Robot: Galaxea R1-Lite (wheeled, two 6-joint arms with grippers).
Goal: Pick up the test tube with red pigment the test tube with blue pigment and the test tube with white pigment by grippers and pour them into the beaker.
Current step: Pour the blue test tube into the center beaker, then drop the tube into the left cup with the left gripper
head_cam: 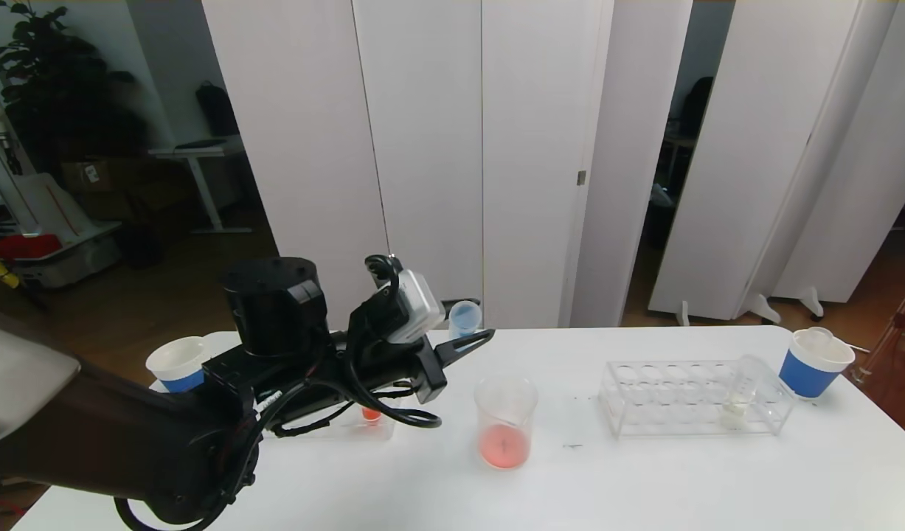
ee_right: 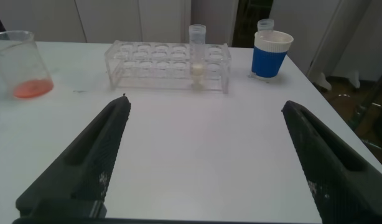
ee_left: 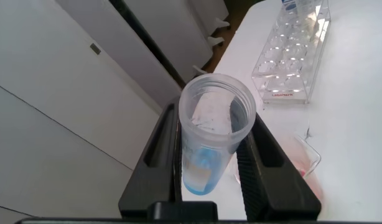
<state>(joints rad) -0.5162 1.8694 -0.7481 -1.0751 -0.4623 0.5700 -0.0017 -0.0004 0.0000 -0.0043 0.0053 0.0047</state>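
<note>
My left gripper (head_cam: 473, 333) is shut on the test tube with blue pigment (head_cam: 465, 317) and holds it in the air, left of and behind the beaker (head_cam: 505, 424). In the left wrist view the tube (ee_left: 213, 134) sits between the fingers (ee_left: 269, 162), with its open mouth towards the camera and blue liquid at its bottom. The beaker holds red-orange liquid. The test tube with white pigment (head_cam: 743, 387) stands in the clear rack (head_cam: 681, 402) on the right; it also shows in the right wrist view (ee_right: 197, 53). My right gripper (ee_right: 206, 104) is open and empty above the table.
A red-filled tube (head_cam: 371, 414) stands in a second clear rack, mostly hidden behind my left arm. Blue paper cups stand at the far right (head_cam: 813, 361) and far left (head_cam: 178, 363). White partition panels stand behind the table.
</note>
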